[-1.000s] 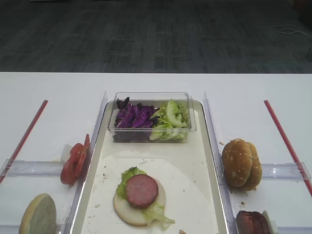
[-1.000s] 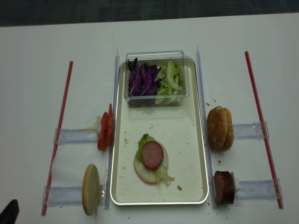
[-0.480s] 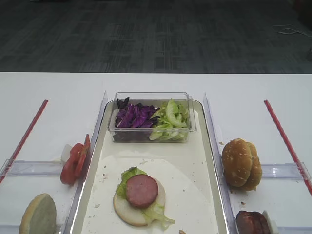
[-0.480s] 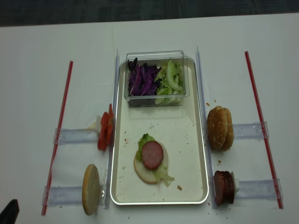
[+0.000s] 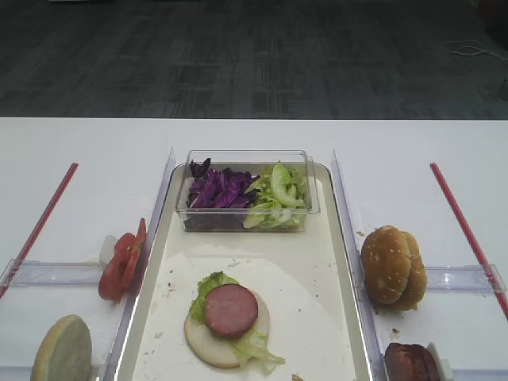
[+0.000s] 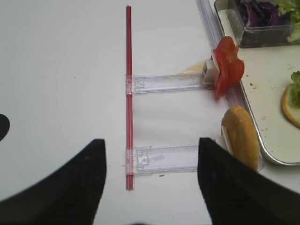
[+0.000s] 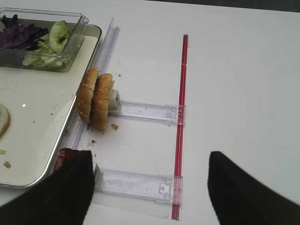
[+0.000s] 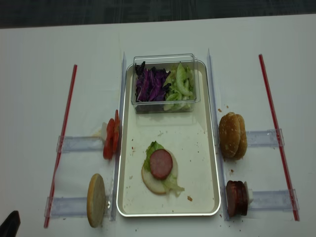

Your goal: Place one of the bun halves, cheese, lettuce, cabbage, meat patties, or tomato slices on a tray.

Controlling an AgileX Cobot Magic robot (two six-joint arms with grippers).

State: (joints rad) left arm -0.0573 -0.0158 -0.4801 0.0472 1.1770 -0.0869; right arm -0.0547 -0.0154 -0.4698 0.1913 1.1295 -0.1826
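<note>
Both pincers stood partly open and empty, the right pincer (image 7: 147, 187) over the worktop (image 7: 234, 93) at the tray's (image 8: 207, 148) three o'clock, the left pincer (image 6: 150, 183) at its nine. A meat patty (image 8: 161, 164) lay on a bun half (image 8: 154, 183) with lettuce (image 8: 152, 150) on the tray.

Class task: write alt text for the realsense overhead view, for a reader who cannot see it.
A long cream tray holds a bun half topped with lettuce and a meat patty, behind it a clear tub of purple cabbage and more green leaves. Tomato slices stand left of the tray, sesame buns right.
</note>
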